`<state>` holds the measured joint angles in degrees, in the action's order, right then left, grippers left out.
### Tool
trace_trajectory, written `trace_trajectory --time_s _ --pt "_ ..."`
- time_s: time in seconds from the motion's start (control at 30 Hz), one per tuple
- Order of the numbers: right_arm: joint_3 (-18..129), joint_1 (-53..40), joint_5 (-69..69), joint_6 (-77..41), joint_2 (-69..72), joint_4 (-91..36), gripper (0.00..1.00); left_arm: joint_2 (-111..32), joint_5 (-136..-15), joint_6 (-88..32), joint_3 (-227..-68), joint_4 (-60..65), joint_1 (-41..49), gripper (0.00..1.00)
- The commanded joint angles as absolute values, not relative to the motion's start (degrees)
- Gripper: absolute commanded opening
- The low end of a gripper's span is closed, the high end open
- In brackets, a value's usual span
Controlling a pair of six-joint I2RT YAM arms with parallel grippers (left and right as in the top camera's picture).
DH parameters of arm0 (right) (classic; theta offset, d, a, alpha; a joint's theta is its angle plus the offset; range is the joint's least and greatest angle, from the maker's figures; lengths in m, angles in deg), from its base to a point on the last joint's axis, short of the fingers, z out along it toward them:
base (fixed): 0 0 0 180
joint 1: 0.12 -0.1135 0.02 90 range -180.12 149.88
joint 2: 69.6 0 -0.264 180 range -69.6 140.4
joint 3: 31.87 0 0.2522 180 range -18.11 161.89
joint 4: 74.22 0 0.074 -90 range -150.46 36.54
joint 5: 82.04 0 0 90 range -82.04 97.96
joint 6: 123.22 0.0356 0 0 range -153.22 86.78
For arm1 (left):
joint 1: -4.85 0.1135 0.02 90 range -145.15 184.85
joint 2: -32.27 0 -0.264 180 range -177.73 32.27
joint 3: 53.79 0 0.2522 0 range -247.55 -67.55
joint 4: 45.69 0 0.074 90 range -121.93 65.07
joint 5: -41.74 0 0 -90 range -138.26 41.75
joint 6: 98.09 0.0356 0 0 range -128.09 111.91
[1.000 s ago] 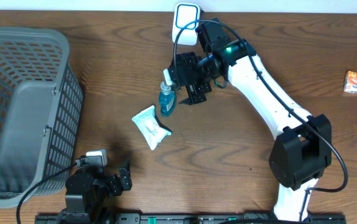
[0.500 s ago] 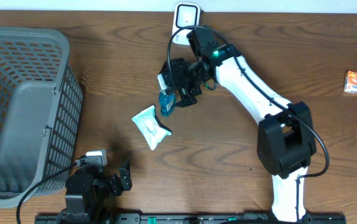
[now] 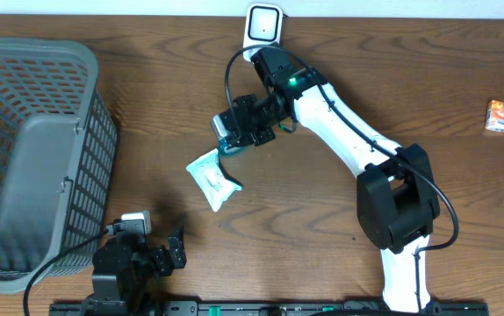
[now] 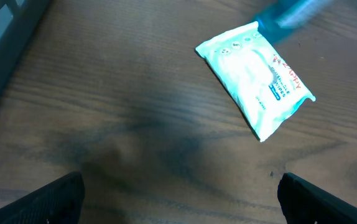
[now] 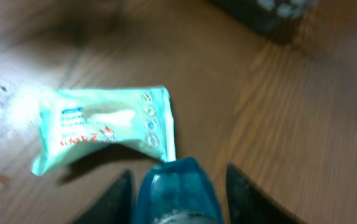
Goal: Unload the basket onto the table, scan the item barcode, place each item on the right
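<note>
- We see the right end effector point(image 5: 178, 193) clamped on the translucent blue plastic bottle point(image 3: 226, 142). In the right wrist view its dark fingers point(image 5: 113, 199) press the bottle's flanks, one on each side.
- The bottle sits in that grip over the brown wooden desk point(image 3: 392, 70), just beyond the far corner of the pale green wipes packet point(image 3: 212, 178), which lies flat. We cannot tell whether the bottle touches the wood.
- The white box-shaped scanner point(image 3: 262, 22) stands at the far edge of the desk. From the bottle it lies away from the robot and slightly to the robot's right, near but apart, with bare wood between.
- The bottle's long axis seems to run roughly in line with the fingers. We see no barcode in any view, so we cannot say which face carries it.
- The left end effector point(image 4: 178, 193) has its fingers wide apart and holds nothing. It sits low by the robot's base beside the grey plastic mesh basket point(image 3: 103, 132), well apart from both bottle and scanner, so the right arm is much the nearer.
- We judge the coming move to be a short carry toward the scanner, with a wrist turn to present the labelled face. The bottle could slip if the grip is light.
</note>
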<state>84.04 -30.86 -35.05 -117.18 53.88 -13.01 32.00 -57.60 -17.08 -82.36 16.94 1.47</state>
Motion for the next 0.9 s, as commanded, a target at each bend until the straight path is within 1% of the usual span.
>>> trace_trajectory --time_s 0.0,0.03,0.1,0.17,0.37,0.53,0.67,0.87 --pt "84.08 -30.95 -31.83 -115.17 55.96 -12.99 0.23 32.06 -58.32 -16.97 -81.9 18.79 1.67 0.99" --pt "84.08 -30.92 -31.29 -114.85 55.96 -12.93 0.22 32.06 -58.3 -16.97 -81.9 18.79 1.67 0.99" --pt "84.08 -30.9 -30.44 -113.12 55.96 -12.88 0.25 32.06 -58.3 -16.97 -81.9 18.79 1.67 0.99" --pt "84.08 -30.88 -29.76 -110.54 55.96 -12.88 0.26 32.06 -58.3 -16.97 -81.9 18.79 1.67 0.99" --pt "84.1 -30.84 -27.24 -101.99 55.43 -13.12 0.17 32.06 -58.3 -16.97 -81.9 18.79 1.67 0.99" --pt "84.1 -30.82 -19.86 -93.29 54.4 -13.15 0.09 32.06 -58.3 -16.97 -81.9 18.79 1.67 0.99" --pt "84.1 -30.71 -17.19 -85.49 53.64 -13.04 0.06 32.06 -58.3 -16.97 -81.9 18.79 1.67 0.99" --pt "84.1 -29.94 -16.12 -73.21 48.79 -12.95 0.07 32.06 -58.3 -16.97 -81.9 18.79 1.67 0.99"
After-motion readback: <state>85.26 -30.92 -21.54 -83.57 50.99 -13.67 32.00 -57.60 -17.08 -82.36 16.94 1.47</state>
